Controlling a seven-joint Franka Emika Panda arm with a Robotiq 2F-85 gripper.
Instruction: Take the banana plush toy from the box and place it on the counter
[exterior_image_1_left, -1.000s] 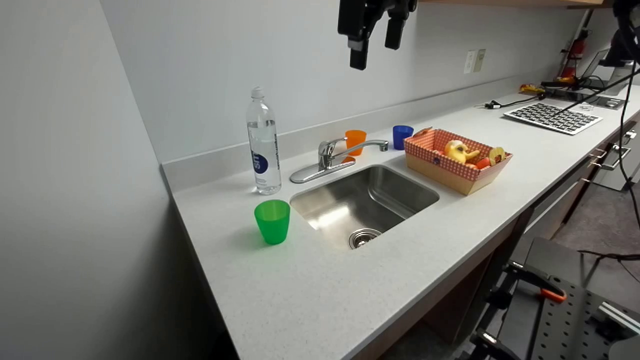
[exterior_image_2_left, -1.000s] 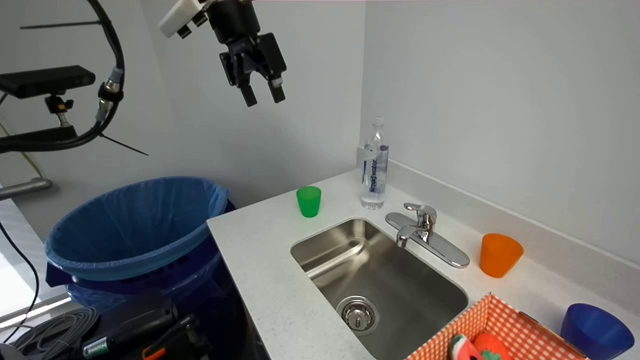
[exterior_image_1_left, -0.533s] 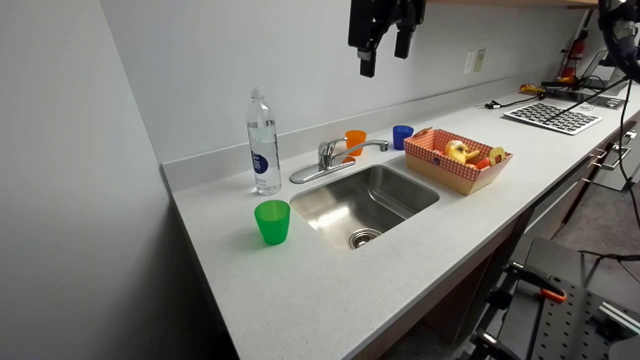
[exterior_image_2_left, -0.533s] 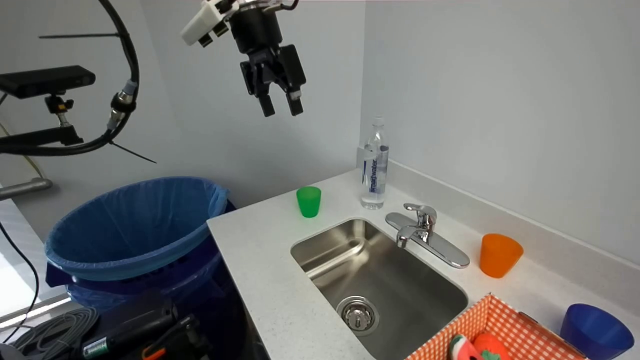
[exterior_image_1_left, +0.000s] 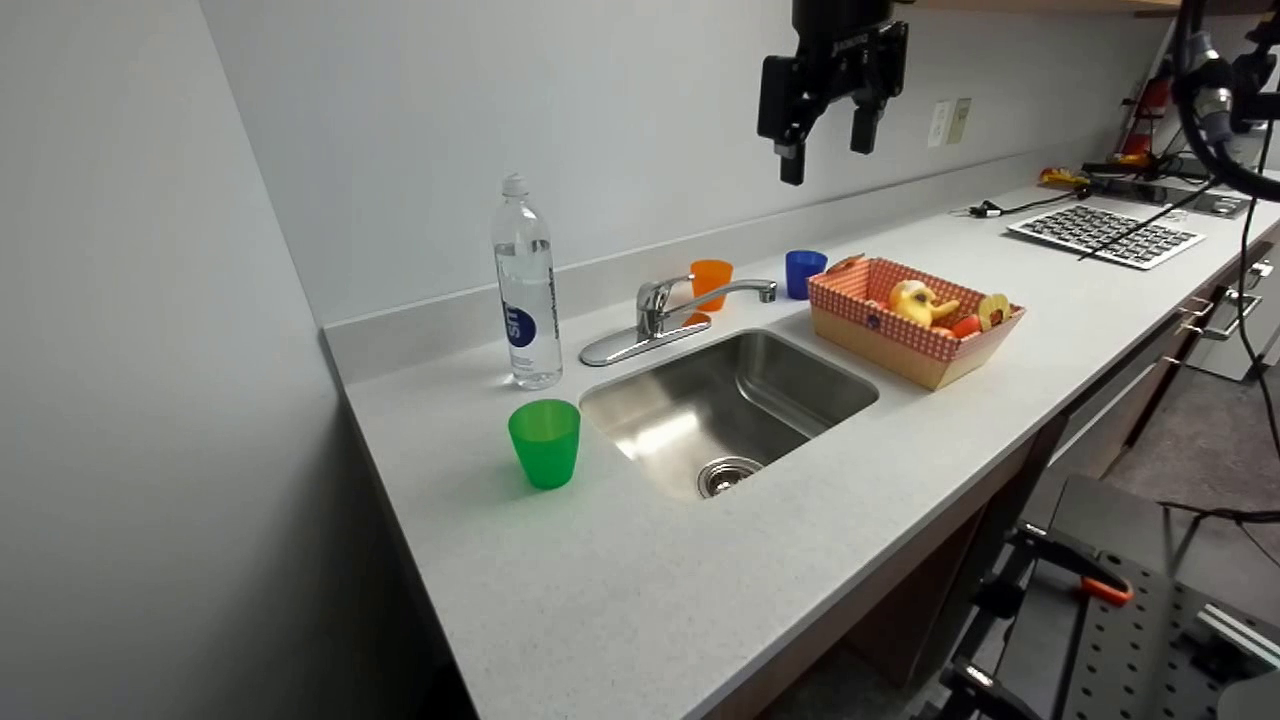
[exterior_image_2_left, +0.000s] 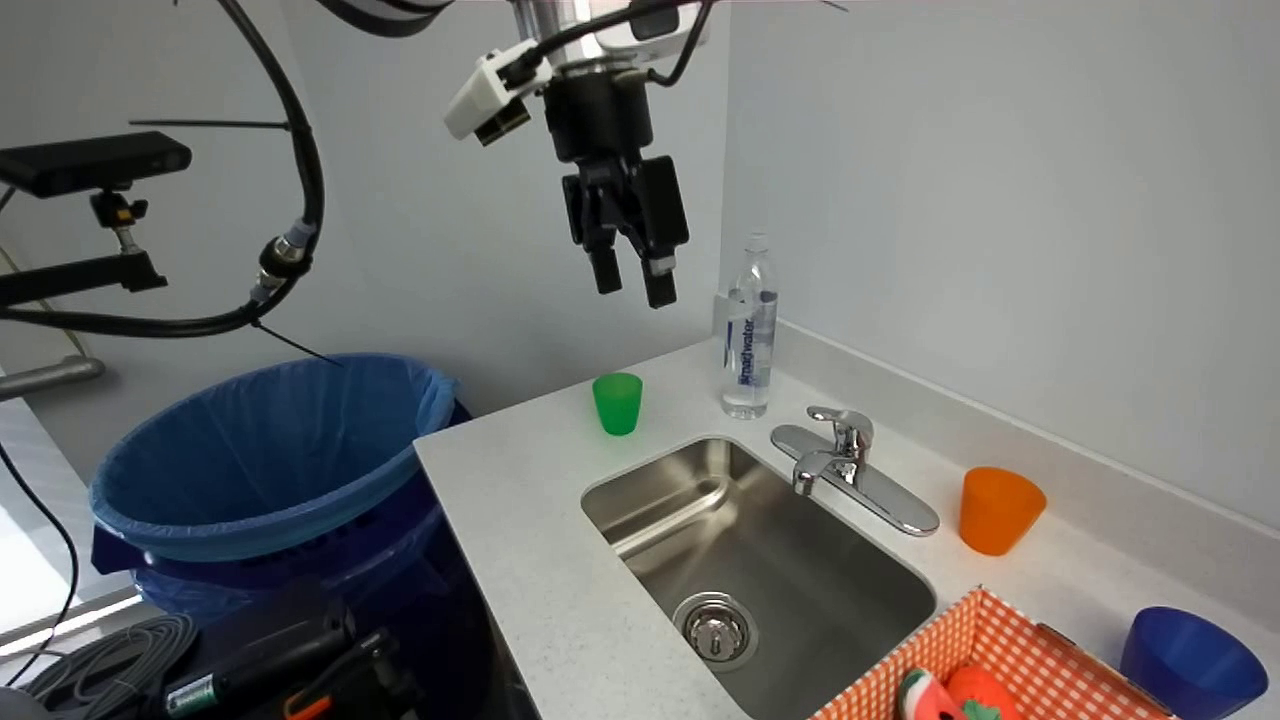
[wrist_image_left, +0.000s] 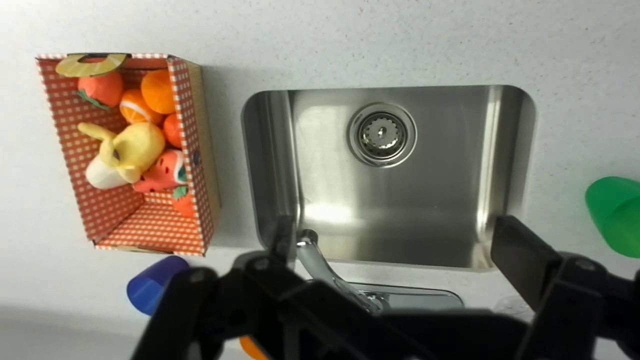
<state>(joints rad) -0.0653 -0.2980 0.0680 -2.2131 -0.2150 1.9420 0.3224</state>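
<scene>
1. The banana plush toy (wrist_image_left: 144, 142) is lying in the box (wrist_image_left: 150, 227), about midway along its length, partly covering the watermelon toy (wrist_image_left: 162, 172) in the wrist view.
2. Its long axis is slanting diagonally across the box, lining up with neither the long nor the short sides.
3. The white end is pointing away from the sink (wrist_image_left: 445, 165) and toward the wall (exterior_image_2_left: 1000, 250) behind the faucet (exterior_image_2_left: 850, 445), while the rounded yellow end is facing the sink side.
4. One yellow peel strip is sticking out away from the sink.
5. The pincer (exterior_image_1_left: 827, 152) is hanging above the bench (exterior_image_1_left: 620, 580), well apart from the toy, and its fingers are standing spread apart; the wrist view is showing the sink between them.
6. The wrist view is revealing the orange toys (wrist_image_left: 159, 92) inside the box, while an exterior view is hiding much of them and showing a white board with dark squares (exterior_image_1_left: 1108, 238) farther along the bench.
7. In an exterior view the frame's lower edge is cutting off the box, leaving a red toy with green leaves (exterior_image_2_left: 985, 685) in sight, and a blue-lined bin (exterior_image_2_left: 300, 527) is standing beside the bench.
</scene>
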